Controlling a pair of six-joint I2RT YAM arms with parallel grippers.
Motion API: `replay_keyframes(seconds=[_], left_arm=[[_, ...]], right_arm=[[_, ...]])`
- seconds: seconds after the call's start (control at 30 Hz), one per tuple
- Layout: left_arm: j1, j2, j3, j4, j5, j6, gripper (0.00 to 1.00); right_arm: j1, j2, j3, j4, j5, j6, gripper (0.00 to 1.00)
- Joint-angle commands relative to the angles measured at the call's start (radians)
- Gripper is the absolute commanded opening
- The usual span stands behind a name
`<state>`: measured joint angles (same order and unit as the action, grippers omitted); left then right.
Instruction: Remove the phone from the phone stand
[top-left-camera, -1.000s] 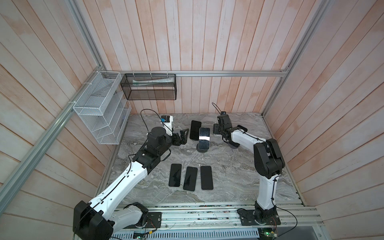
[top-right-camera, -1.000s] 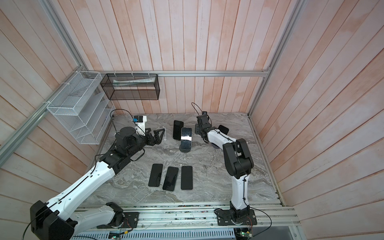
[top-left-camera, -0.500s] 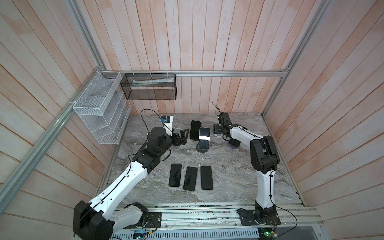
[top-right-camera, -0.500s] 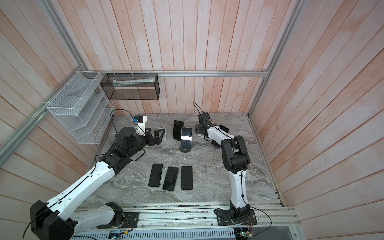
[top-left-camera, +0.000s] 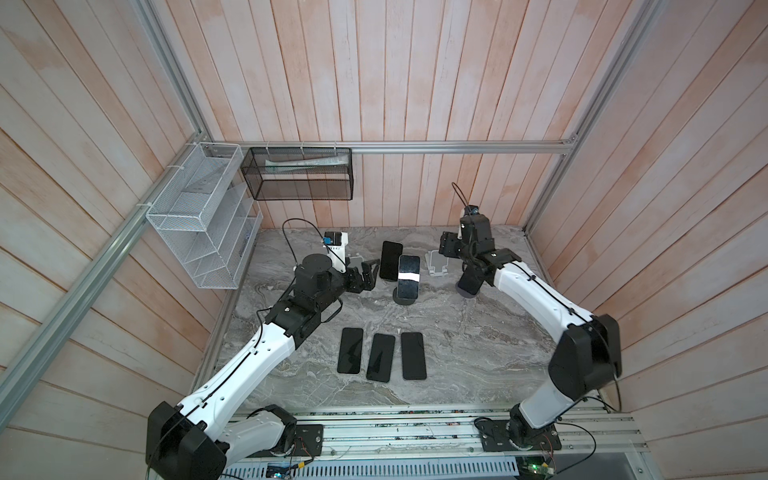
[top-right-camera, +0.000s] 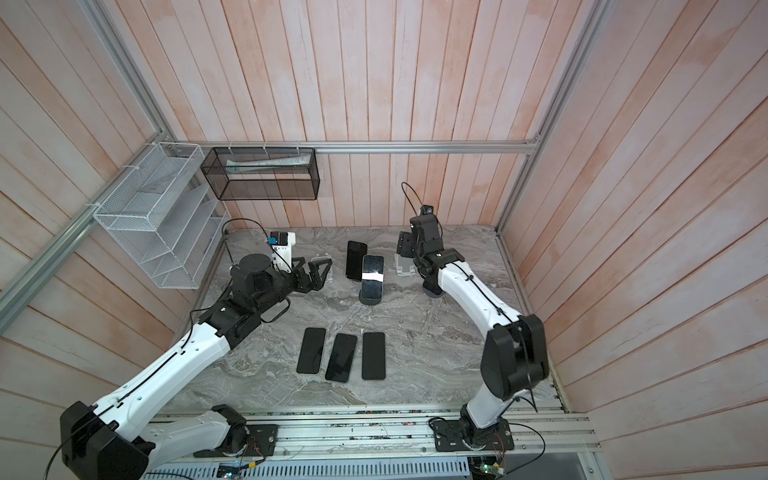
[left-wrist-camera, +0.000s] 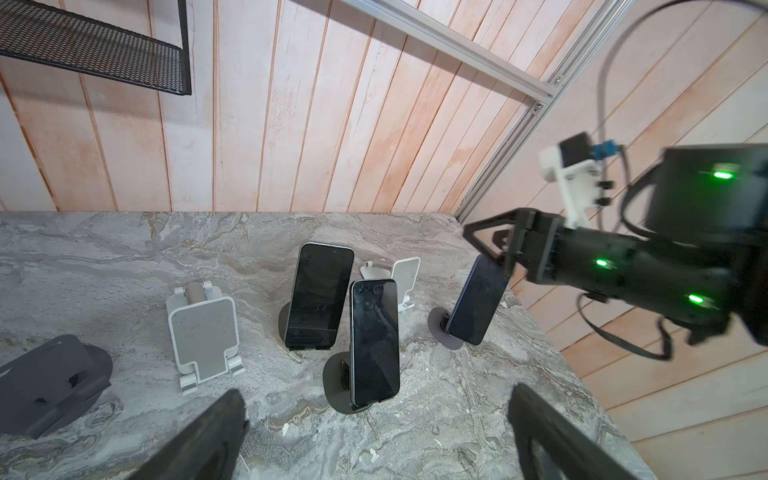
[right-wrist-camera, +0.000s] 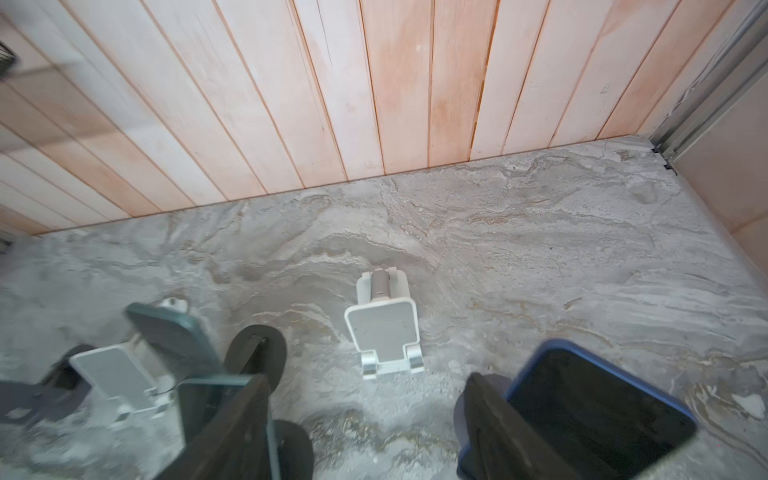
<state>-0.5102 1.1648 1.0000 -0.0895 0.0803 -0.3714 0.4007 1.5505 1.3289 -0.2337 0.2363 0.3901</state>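
A blue-edged phone (top-left-camera: 469, 280) (left-wrist-camera: 476, 305) leans on a round dark phone stand (left-wrist-camera: 440, 328) at the back right. My right gripper (top-left-camera: 455, 253) (left-wrist-camera: 473, 237) (right-wrist-camera: 365, 415) hovers open just above its top edge. In the right wrist view that phone (right-wrist-camera: 594, 411) lies outside one finger, and an empty white stand shows between the jaws. Two more phones stand on round bases: a middle one (top-left-camera: 409, 276) (left-wrist-camera: 374, 340) and a rear one (top-left-camera: 390, 259) (left-wrist-camera: 318, 291). To the left of them my left gripper (top-left-camera: 368, 276) (left-wrist-camera: 374, 436) is wide open and empty.
Empty white stands (top-left-camera: 438, 266) (left-wrist-camera: 203, 332) (right-wrist-camera: 382, 332) sit at the back, and a dark stand (left-wrist-camera: 50, 382) at the far left. Three phones (top-left-camera: 382, 357) lie flat in a row nearer the front. A white wire rack (top-left-camera: 203, 216) and a black mesh basket (top-left-camera: 297, 174) hang on the walls.
The right arm's elbow has swung outward and toward the front, and its gripper has shifted slightly right above the blue-edged phone. The left arm and all phones have stayed put.
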Motion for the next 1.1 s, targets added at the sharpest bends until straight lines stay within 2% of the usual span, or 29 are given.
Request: replay_keyframes(seconds=[0.0,0.07,0.13,0.17,0.23,0.27,0.37,0.4,0.5,0.67,0.93,1.07], left_arm=[[0.005,-0.01,-0.001,0.012,0.035,-0.016,1.0],[0.004,-0.011,0.001,0.011,0.052,-0.026,1.0],[0.005,-0.01,0.004,0.01,0.069,-0.033,1.0],[0.004,-0.011,0.006,0.008,0.074,-0.035,1.0],[0.002,-0.017,0.005,0.01,0.076,-0.035,1.0],[0.002,-0.021,0.004,0.01,0.075,-0.035,1.0],[0.001,-0.025,-0.001,0.011,0.065,-0.037,1.0],[0.001,-0.022,-0.001,0.009,0.062,-0.038,1.0],[-0.003,-0.012,0.002,0.005,0.063,-0.038,1.0],[-0.005,-0.002,-0.001,0.008,0.061,-0.034,1.0],[-0.005,0.041,0.002,0.015,0.12,-0.059,1.0],[-0.005,0.041,-0.019,0.042,0.119,-0.065,1.0]], right_arm=[[0.0,-0.134,-0.125,0.016,0.098,0.065,0.76],[-0.005,-0.211,-0.152,-0.023,0.2,0.077,0.8],[-0.011,-0.253,-0.166,-0.058,0.236,0.076,0.81],[-0.013,-0.262,-0.174,-0.07,0.222,0.078,0.81],[-0.013,-0.262,-0.205,-0.067,0.129,0.07,0.72],[-0.013,-0.255,-0.222,-0.072,0.069,0.071,0.62],[-0.014,-0.223,-0.274,-0.067,-0.065,0.082,0.03],[-0.013,-0.219,-0.305,-0.048,-0.096,0.088,0.0],[-0.022,-0.194,-0.371,-0.012,-0.182,0.093,0.0],[-0.033,-0.131,-0.404,-0.008,-0.222,0.084,0.0],[-0.077,-0.03,-0.381,-0.007,-0.199,0.051,0.0],[-0.096,0.019,-0.349,-0.055,-0.126,-0.008,0.0]])
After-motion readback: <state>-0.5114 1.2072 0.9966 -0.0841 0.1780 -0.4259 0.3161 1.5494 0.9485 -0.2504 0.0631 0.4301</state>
